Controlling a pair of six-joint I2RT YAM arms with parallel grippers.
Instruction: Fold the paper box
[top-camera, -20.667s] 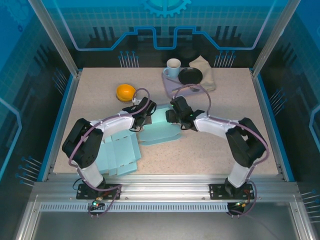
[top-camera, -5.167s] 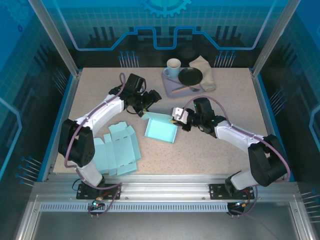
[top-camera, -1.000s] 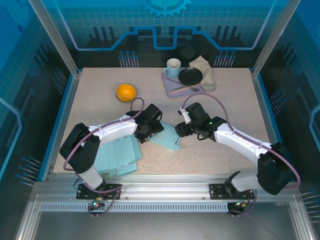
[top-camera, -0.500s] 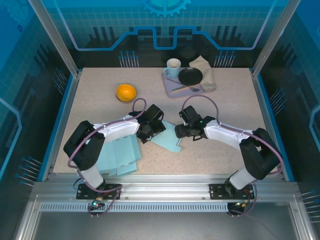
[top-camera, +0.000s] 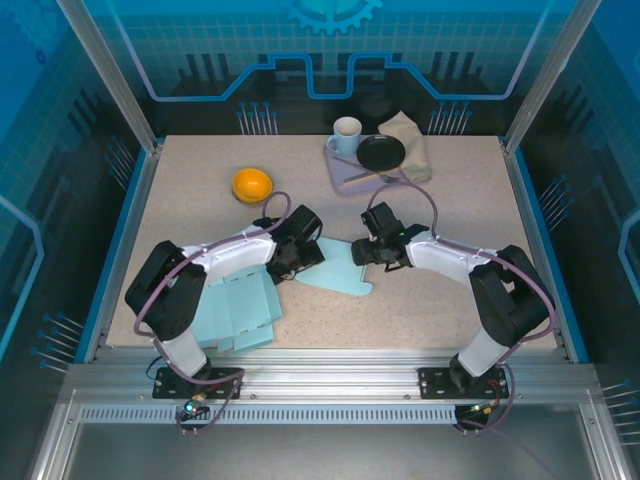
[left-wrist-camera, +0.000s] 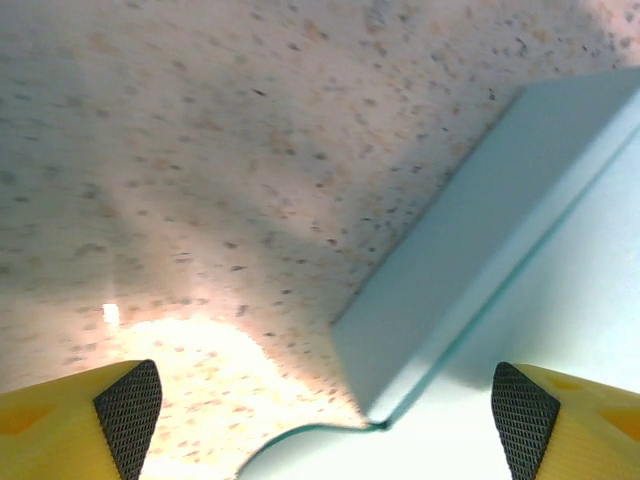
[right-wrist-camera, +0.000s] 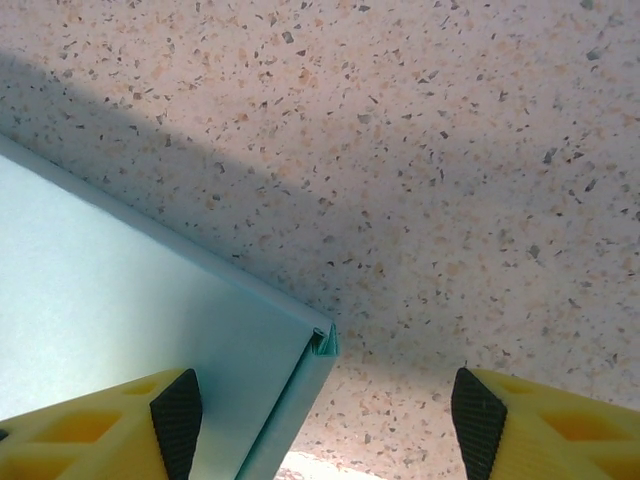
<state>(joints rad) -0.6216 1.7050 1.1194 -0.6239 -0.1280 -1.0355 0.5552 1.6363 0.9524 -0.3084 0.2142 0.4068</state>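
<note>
Overhead, the left gripper (top-camera: 297, 252) covers the left edge of the paper box (top-camera: 340, 272), and its fingertips are hidden. The left wrist view shows its jaws spread wide, a box corner between them, nothing gripped. The box lies nearer than the orange (top-camera: 251, 184), to its right. The right gripper (top-camera: 362, 252), likewise wide, straddles the box's far corner.

White arms (top-camera: 230, 257) (black joints (top-camera: 163, 285), purple cables (top-camera: 289, 205))
</note>
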